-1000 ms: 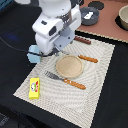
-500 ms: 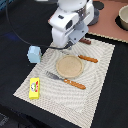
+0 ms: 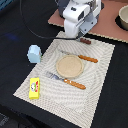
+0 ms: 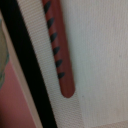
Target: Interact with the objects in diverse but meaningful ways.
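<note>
Gripper state cannot be told: the arm hides its fingers as it hangs over the placemat's far edge. Just beside it there lies the sausage, long axis along that edge. The block stands off the mat's left edge in the exterior view, the box at the near left corner. Plate, knife and fork fill the middle; the mat's right side is bare. The dark table surrounds the mat.
</note>
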Controlling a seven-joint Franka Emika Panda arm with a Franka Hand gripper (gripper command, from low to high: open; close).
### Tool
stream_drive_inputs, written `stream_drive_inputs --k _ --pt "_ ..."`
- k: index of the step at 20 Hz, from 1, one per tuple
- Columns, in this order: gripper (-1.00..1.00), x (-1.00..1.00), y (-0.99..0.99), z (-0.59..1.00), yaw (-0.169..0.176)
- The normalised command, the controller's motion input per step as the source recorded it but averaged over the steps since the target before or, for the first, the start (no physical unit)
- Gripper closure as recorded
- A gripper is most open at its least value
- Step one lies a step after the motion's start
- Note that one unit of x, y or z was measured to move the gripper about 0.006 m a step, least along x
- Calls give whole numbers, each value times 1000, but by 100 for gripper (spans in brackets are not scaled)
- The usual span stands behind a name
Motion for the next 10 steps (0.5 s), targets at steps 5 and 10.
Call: stream_drive_inputs --k 5,10 --pt "-100 338 -8 -34 72" --pt "-100 363 -53 0 17"
